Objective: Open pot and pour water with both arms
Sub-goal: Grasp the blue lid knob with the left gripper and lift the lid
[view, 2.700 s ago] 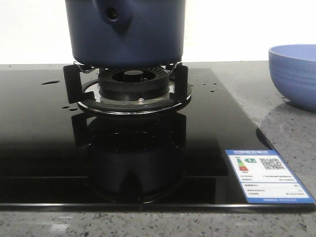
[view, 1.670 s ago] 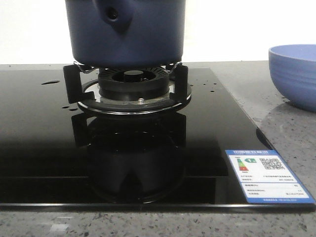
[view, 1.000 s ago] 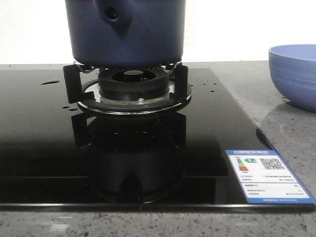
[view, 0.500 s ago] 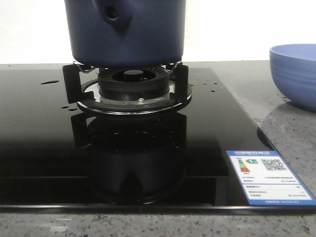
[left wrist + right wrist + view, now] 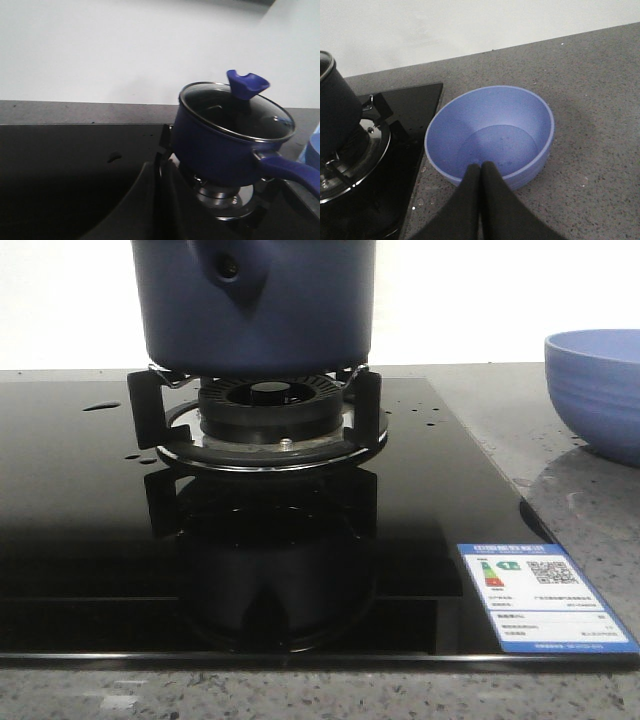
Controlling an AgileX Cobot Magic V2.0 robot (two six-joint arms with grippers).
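Left end effector, fingers pressed together and empty, is my nearer one to the lidded pot, which sits ahead toward my right, lid knob upright.

pots: one, the pot, dark navy
lids: one, a glass lid with one blue knob
pot handles: one, a blue handle
bowls: one, a periwinkle bowl
burners: one, a gas burner
labels: one, an energy sticker
grippers: two, the left gripper and the right gripper
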